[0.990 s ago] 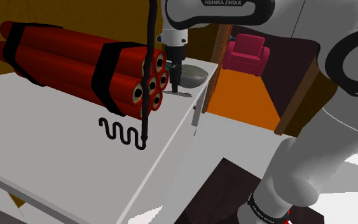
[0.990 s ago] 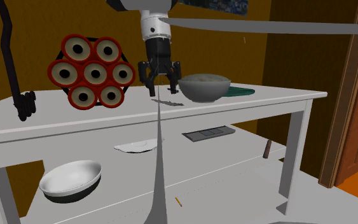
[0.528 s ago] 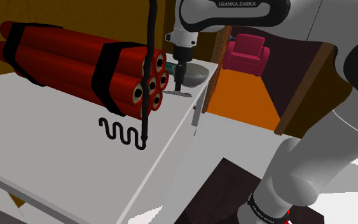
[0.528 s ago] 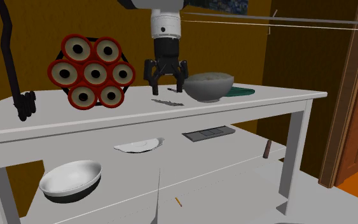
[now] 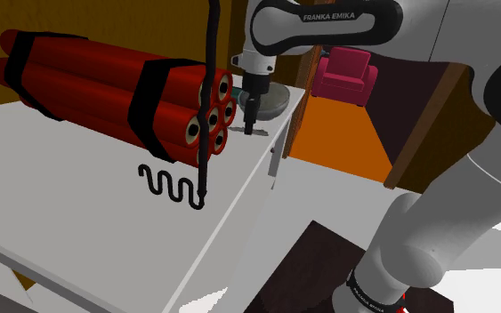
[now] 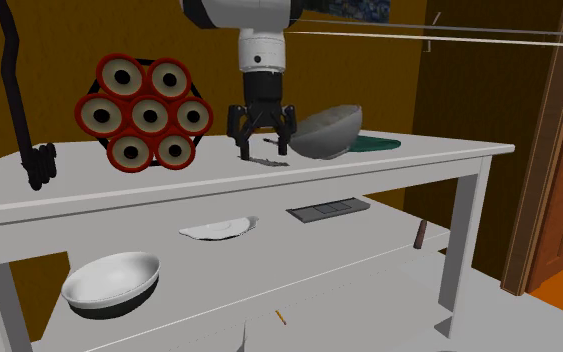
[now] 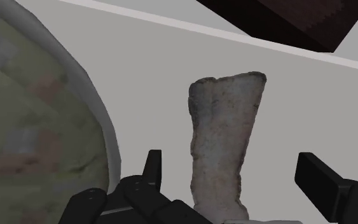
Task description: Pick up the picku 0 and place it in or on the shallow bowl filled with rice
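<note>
Shoulder view: the arm reaches over the white table (image 5: 79, 187), its hand pointing straight down, gripper (image 5: 249, 123) low beside the bowl (image 5: 278, 94).
Second exterior view: the bowl stands tilted.
Wrist view: jaws open, astride the flat grey piece (image 7: 225, 140) without touching it; the piece lies on the table just beside the bowl.

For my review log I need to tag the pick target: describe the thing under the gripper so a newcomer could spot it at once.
On the white table, look between the bundle of red tubes and the tilted grey bowl. There, under the open black gripper, lies a flat, mottled grey strip, wider at one end. Unlike its bulky neighbours, it lies thin against the tabletop.
</note>
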You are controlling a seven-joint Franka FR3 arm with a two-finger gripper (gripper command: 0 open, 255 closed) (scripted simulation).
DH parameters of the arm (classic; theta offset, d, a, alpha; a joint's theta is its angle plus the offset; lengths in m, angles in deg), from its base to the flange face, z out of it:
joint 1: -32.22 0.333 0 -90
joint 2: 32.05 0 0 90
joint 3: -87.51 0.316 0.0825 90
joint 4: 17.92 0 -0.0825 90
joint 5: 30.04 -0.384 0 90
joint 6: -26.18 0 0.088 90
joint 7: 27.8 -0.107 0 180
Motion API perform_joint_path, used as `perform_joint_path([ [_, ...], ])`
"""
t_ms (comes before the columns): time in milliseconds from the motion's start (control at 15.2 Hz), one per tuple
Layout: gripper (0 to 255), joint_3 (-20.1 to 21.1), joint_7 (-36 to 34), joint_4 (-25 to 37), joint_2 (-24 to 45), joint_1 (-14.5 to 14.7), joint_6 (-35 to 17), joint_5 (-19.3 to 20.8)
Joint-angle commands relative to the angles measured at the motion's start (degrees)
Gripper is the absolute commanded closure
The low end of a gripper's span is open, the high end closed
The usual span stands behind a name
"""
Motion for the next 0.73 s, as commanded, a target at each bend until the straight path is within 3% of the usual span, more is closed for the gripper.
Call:
perform_joint_path([
  [0,0,-0.26,-0.11,-0.41,0.3,-0.34,0.29,0.39],
  [66,0,-0.25,-0.11,-0.41,0.3,-0.35,0.29,0.39],
  [132,255,-0.17,-0.23,-0.48,0.25,-0.3,0.26,0.37],
  [660,255,-0.23,-0.13,-0.63,-0.08,-0.33,0.44,0.39],
])
